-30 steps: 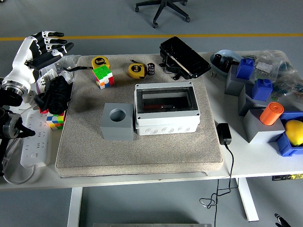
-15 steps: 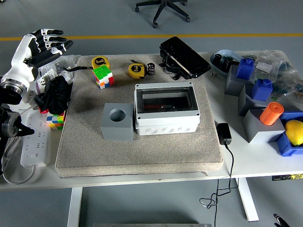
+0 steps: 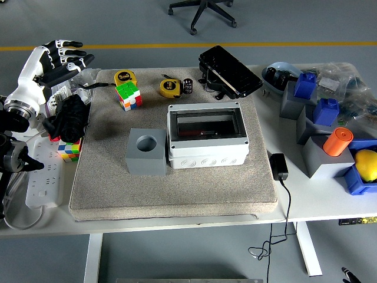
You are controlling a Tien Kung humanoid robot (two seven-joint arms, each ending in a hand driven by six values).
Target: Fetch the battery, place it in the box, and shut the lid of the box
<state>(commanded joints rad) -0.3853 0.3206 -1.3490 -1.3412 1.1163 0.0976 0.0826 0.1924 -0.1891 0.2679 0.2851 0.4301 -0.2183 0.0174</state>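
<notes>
While my left hand (image 3: 59, 56) hovers with fingers spread and empty, well left of the box (image 3: 207, 135), the battery (image 3: 188, 86) stands just behind the box. I judge it small, rigid and slick, so I'd pinch its sides.

A white tabletop (image 3: 306, 203) is carrying a speckled grey mat (image 3: 177, 188). On it, a light grey box (image 3: 207, 141) with a dark inside is sitting beside a plain grey cube (image 3: 145, 152). Two yellow tape measures (image 3: 125, 77) are lying near a puzzle cube (image 3: 128, 95) showing green, white, red and yellow squares. A small black battery (image 3: 188, 85) is standing by a glossy black lid (image 3: 230, 71). At right, blue blocks (image 3: 306, 85), an orange cylinder (image 3: 336, 141) and a yellow ball (image 3: 366, 163) are showing. The left hand (image 3: 59, 58) is showing white with black fingers.
</notes>
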